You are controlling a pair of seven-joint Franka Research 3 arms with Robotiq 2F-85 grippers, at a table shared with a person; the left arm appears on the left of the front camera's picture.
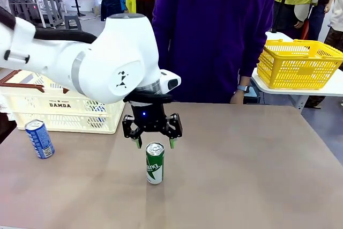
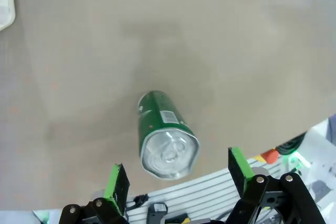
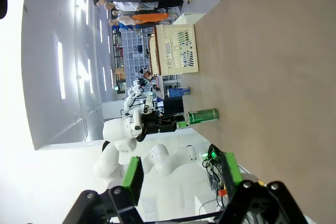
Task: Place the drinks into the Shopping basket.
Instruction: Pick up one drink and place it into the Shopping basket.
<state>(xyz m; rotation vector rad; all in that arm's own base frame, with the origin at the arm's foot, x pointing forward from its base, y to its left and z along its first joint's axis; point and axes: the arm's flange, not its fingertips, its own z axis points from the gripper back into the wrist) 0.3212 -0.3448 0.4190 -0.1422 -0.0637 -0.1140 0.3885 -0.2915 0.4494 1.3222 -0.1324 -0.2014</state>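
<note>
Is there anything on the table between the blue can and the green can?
No. In the front view, just bare brown tabletop lies between the blue aluminium drink can and the green aluminium drink can.

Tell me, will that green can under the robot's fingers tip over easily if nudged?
Probably: the green can is tall and slim, standing upright on the smooth table. Tipped, its round body would likely roll. Its metal sides look slick, so the open left gripper needs a firm squeeze.

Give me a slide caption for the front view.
Left gripper hovers open above an upright green can; blue can waits beside the cream basket.
</note>
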